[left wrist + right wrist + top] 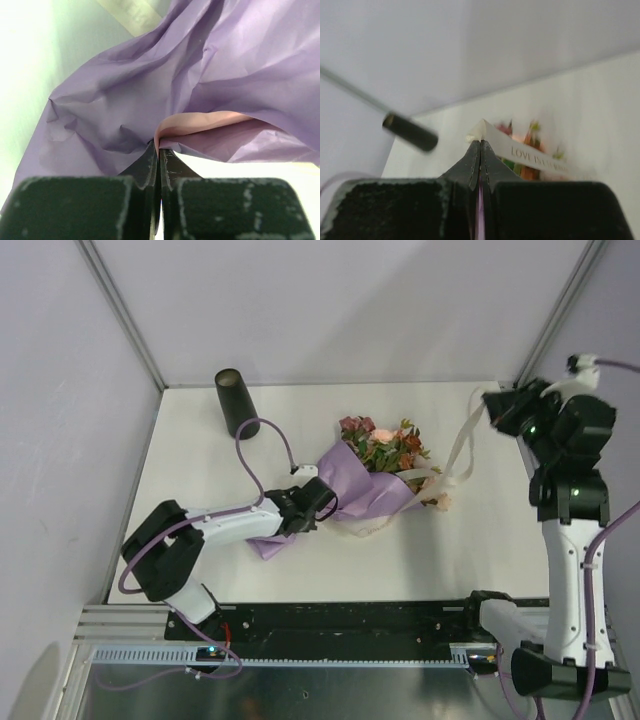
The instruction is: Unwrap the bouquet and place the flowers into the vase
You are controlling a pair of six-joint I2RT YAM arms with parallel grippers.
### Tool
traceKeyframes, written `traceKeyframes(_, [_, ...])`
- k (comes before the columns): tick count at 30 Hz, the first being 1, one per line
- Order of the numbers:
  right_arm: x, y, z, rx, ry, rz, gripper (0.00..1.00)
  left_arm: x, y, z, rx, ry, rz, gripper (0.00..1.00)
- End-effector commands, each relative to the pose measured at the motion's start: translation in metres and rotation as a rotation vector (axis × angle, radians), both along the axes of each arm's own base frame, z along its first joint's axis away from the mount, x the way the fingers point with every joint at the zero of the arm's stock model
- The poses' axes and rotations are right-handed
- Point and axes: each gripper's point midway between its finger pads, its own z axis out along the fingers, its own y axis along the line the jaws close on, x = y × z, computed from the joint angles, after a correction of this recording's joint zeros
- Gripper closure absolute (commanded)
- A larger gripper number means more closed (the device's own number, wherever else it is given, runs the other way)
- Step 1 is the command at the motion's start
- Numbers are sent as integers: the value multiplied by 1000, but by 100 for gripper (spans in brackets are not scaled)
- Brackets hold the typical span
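Left claw [318, 502]: clenched on a fold of the lilac wrapping paper [150, 85], with the pink inner sheet [200, 122] curling out right at the fingertips.
Right claw [493, 405]: clenched on the end of the cream ribbon [532, 156], printed "LOVE IS" beside the tips.
Bouquet [372, 485]: lying on the bench [470, 550], paper tail touching the left claw, heads pointing away from it toward the right claw.
Flowers [385, 445]: pink, peach and dark-red roses inside the wrap, between the two claws, nearer the left one.
Ribbon run: stretched from the right claw down to the bouquet's waist.
Vase [235, 402]: black cylinder on the bench, beyond the left claw and apart from it, well away from the right claw.
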Motion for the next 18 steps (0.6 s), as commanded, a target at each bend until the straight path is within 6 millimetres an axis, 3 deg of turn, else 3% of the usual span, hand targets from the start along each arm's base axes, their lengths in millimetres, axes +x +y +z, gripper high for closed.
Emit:
traceKeyframes(1, [-41, 34, -73, 52, 216, 130, 100, 12, -24, 45, -128, -61, -37, 93])
traceKeyframes(8, [-85, 31, -215, 238, 476, 16, 100, 9, -46, 85, -250, -86, -126, 74])
traceKeyframes(10, [-92, 26, -245, 289, 527, -38, 100, 9, -50, 94, -272, -98, -144, 67])
traceKeyframes(18, [-86, 11, -320, 378, 659, -173, 100, 4, -57, 132, -365, -147, -189, 27])
